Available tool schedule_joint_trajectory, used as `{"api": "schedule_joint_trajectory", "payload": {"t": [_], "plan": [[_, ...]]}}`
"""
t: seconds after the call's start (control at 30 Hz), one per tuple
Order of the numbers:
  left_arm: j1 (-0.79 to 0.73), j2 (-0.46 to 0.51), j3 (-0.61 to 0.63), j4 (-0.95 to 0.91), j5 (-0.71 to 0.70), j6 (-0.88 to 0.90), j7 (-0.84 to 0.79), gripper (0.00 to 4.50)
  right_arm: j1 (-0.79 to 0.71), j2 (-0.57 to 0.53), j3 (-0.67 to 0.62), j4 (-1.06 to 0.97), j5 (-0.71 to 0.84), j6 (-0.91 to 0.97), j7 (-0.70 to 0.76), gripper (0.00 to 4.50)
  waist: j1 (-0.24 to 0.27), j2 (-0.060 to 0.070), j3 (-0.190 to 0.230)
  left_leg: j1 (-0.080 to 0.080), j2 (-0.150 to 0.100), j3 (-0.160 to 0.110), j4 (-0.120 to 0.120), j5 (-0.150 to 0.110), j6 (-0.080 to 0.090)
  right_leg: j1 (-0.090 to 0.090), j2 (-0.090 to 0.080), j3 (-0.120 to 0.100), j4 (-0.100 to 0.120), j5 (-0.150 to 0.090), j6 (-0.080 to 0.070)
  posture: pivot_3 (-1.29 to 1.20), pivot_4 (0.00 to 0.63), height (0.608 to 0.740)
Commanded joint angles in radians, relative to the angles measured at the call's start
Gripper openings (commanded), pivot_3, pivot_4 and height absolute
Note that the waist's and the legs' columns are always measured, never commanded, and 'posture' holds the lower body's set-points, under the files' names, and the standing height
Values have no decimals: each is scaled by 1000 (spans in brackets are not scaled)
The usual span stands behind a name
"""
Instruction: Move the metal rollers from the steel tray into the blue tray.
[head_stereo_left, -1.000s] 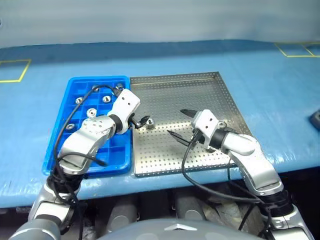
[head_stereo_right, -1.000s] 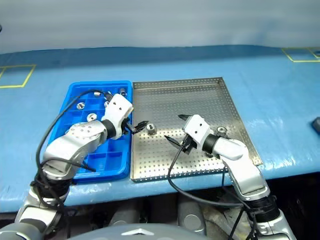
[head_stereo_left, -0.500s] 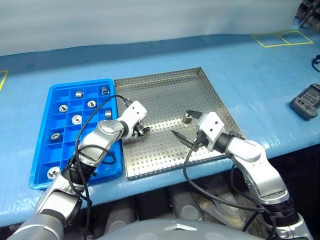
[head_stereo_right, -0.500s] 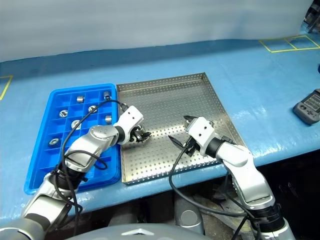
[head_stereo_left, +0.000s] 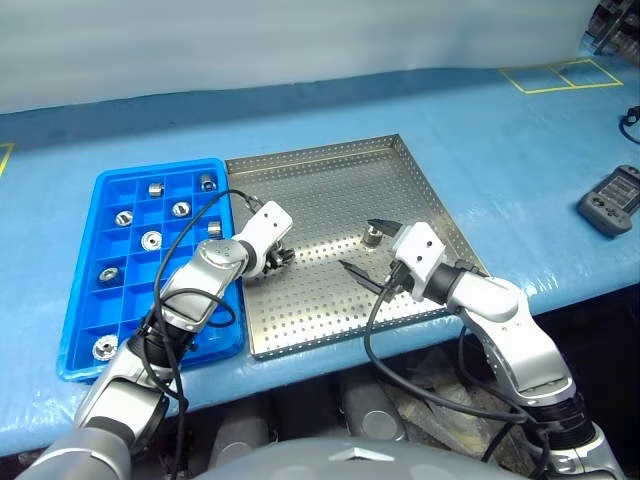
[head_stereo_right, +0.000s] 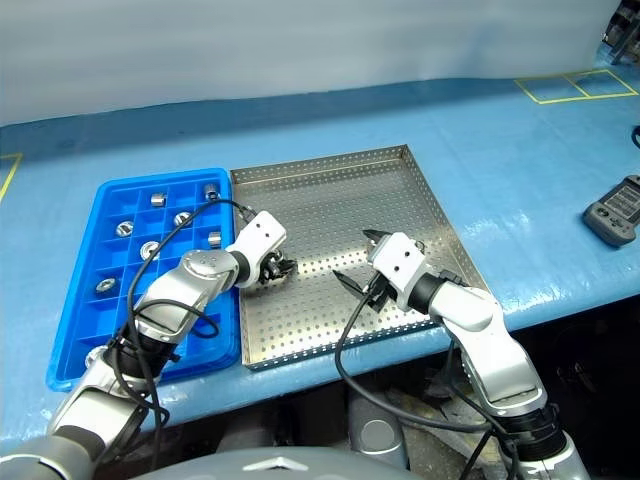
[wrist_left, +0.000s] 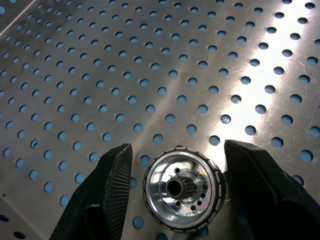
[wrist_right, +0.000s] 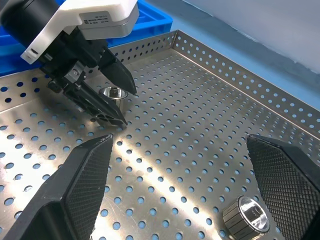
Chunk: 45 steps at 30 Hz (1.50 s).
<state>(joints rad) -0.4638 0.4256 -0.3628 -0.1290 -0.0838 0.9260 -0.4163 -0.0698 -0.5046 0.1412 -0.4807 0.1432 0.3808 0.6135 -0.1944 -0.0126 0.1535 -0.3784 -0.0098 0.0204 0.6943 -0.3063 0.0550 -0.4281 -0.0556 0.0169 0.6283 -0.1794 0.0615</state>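
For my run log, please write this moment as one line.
left claw: fingers either side of a roller on steel tray, gaps remain | right claw: open, empty | blue tray: holds several rollers

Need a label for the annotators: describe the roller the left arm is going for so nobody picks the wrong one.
Find the steel tray right of the blue tray. Near its left edge, the left end effector straddles one roller, with gaps both sides. The other loose roller sits by the right end effector.

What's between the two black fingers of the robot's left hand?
A shiny roller sits on the steel tray between the jaws, seen in the left wrist view.
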Motion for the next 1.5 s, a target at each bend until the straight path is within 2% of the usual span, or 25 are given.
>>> {"api": "schedule_joint_trajectory", "payload": {"t": [0.03, 0.1, 0.13, 0.53, 0.8, 1.0, 1.3, 1.37, 1.5], "plan": [[-5, -3, 22, 8, 11, -4, -5, 2546, -14, 0, -8, -26, 11, -7, 3, 4500, 1, 0, 0, 0, 0, 0, 0, 0, 0, 0, 0, 0, 0, 0, 0, -313, 150, 740], [-2, 0, 19, 6, 14, -11, -9, 1899, -15, 1, -8, -25, 12, -7, 4, 4500, 2, 0, 0, 0, 0, 0, 0, 0, 0, 0, 0, 0, 0, 0, 0, -313, 150, 740], [-1, 2, 16, 3, 18, -14, -10, 1789, -15, 1, -8, -25, 12, -7, 5, 4500, 3, 0, 0, 0, 0, 0, 0, 0, 0, 0, 0, 0, 0, 0, 0, -313, 150, 740], [11, -11, 64, -23, 6, -26, 6, 1787, -26, 3, 1, -16, 11, -13, 11, 4500, 5, 1, 0, 0, -1, 1, 1, -1, 2, 0, -2, 1, -1, 1, 1, -301, 150, 740], [18, -100, 232, -118, -107, -56, 1, 1787, -29, 5, 6, -14, 9, -15, 17, 4500, 13, 2, 1, -1, -1, 1, 1, -1, 2, -1, -4, 1, 0, 1, 1, -297, 150, 740], [64, -113, 325, -236, -216, -132, -69, 1787, -32, 6, 8, -11, 7, -18, 21, 4500, 18, 4, 1, -1, -2, 1, 1, -2, 3, -1, -5, 1, 0, 1, 2, -291, 150, 740], [179, -81, 446, -376, -332, -206, -108, 1787, -48, 9, 24, 7, 9, -22, 35, 4500, 17, 8, 1, 0, -2, 1, 2, 1, 1, -1, -3, 1, 3, 1, 1, -248, 150, 740], [202, -46, 468, -406, -298, -181, -61, 1787, -57, 10, 27, 12, 11, -23, 41, 4500, 16, 8, 1, 1, -2, 1, 2, 2, 0, -1, -1, 1, 4, 1, 1, -233, 150, 740], [265, 98, 494, -457, -150, -98, 58, 1787, -75, 11, 38, 30, 17, -27, 62, 4500, 14, 9, 2, 2, -1, 1, 2, 4, 0, -1, 1, 3, 7, 0, 1, -196, 150, 740]]}}
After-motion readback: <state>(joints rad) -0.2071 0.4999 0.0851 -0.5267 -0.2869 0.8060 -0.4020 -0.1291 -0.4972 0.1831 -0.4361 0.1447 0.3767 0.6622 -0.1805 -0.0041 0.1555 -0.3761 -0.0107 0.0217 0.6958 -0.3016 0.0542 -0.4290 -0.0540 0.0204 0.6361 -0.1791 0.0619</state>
